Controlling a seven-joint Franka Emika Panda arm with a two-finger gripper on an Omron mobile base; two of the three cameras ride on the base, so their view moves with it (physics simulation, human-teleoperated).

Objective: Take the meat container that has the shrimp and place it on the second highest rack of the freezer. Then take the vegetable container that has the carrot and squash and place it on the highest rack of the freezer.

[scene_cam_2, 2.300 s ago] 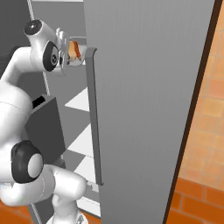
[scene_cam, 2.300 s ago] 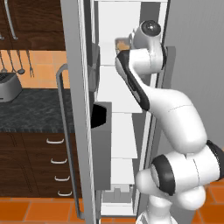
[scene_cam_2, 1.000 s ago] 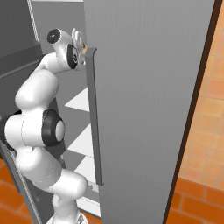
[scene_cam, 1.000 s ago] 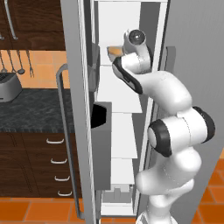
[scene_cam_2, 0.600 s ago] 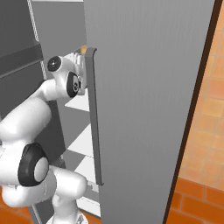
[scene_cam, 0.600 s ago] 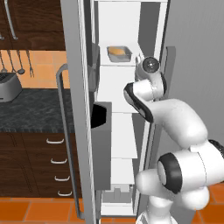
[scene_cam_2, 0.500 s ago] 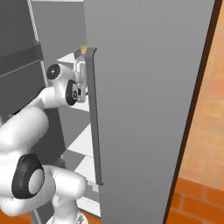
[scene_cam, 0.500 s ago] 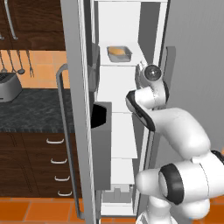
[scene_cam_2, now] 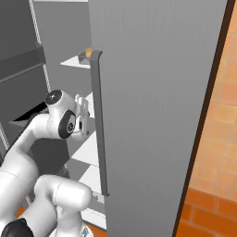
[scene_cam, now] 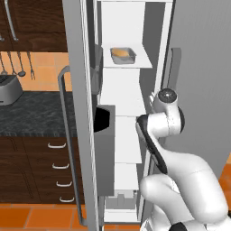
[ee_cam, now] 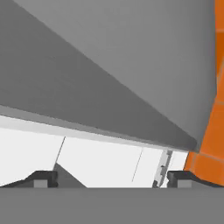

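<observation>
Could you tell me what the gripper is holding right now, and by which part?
Nothing: the gripper has its jaws wide apart and empty, and the container sits on a freezer shelf.

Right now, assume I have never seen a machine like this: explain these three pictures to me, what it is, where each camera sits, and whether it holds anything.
This is a rendered kitchen with a white robot arm on a base that can drive. Two cameras ride on that base behind the arm, one to its left and one to its right. A third sits on the hand and looks along the fingers.

The arm stands at an open freezer, a tall grey appliance with a vertical bar handle on its door. Inside is a white stack of shelves. On a shelf near the top rests a small grey container with something orange-tan in it; I cannot tell what. In the hand view, the dark tips stand wide apart with nothing between them, so the arm holds nothing.
</observation>
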